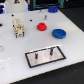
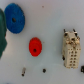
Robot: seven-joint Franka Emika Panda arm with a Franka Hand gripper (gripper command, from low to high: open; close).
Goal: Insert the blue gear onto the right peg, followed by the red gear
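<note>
The blue gear (image 1: 58, 33) lies flat on the white table, towards the exterior view's right; the wrist view shows its centre hole (image 2: 15, 20). The smaller red gear (image 1: 41, 27) lies flat a short way to the exterior view's left of it, and it appears again as the red gear (image 2: 35, 46) in the wrist view. Nearer the front stands the grey black-rimmed plate (image 1: 55, 56). Its taller right peg (image 1: 50, 50) is bare, with a shorter pin (image 1: 36, 56) beside it. No gripper fingers show in either view. The plate is outside the wrist view.
A beige blocky part (image 1: 18, 27) stands at the exterior view's left, also seen as the beige part (image 2: 71, 48). A small dark piece (image 1: 45, 17) lies behind the red gear. A small bolt (image 2: 24, 72), a dark speck (image 2: 44, 70) and a dark green rounded shape (image 2: 2, 30) show in the wrist view.
</note>
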